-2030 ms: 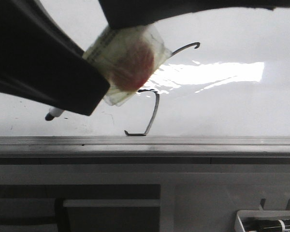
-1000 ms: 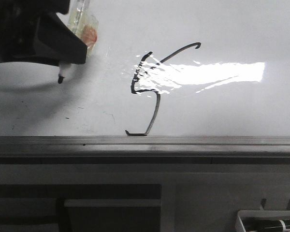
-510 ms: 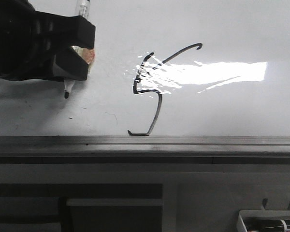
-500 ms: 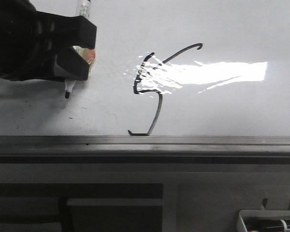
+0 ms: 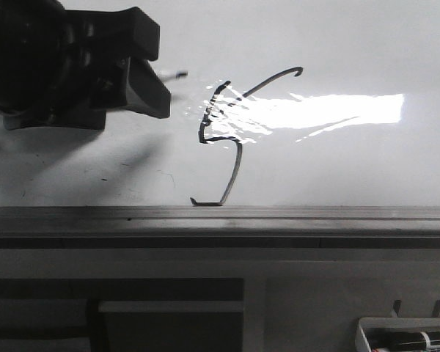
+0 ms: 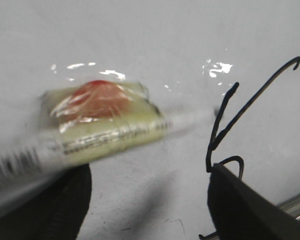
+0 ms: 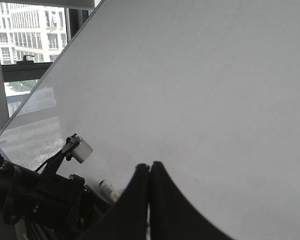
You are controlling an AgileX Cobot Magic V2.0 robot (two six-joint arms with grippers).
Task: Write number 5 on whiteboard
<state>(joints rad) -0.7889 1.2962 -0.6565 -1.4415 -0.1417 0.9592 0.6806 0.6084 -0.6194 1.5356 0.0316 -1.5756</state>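
Most of the front view is filled by the whiteboard [image 5: 337,44], glossy white, with a bright glare patch right of centre and a few small dark specks low on the left. Along its near edge a grey metal rail [image 5: 293,216] is seen, straight and ridged. Wide bare board is left to the right of the writing and above it; less is left on the left side, where the arm hangs.

Below the rail a grey panel [image 5: 323,293] with dark slots is visible, and a tray [image 5: 367,330] holding a black marker sits at the lower right corner.

The left gripper [image 5: 150,73], black and blocky, is held over the upper left of the board. It is clenched on the marker [image 6: 90,130], whose white barrel is wrapped in clear tape with a red patch; the picture there is motion-blurred. The tip [image 5: 177,74] is pointed toward the writing, just beside it and apart from it.

The right gripper [image 7: 150,172] is seen in its wrist view with its dark, tapered fingers pressed together, nothing between them.

The number 5 [image 5: 235,139] is found at mid-board: a thin black line, angular, with a long curved top stroke and a small foot nearly at the rail.
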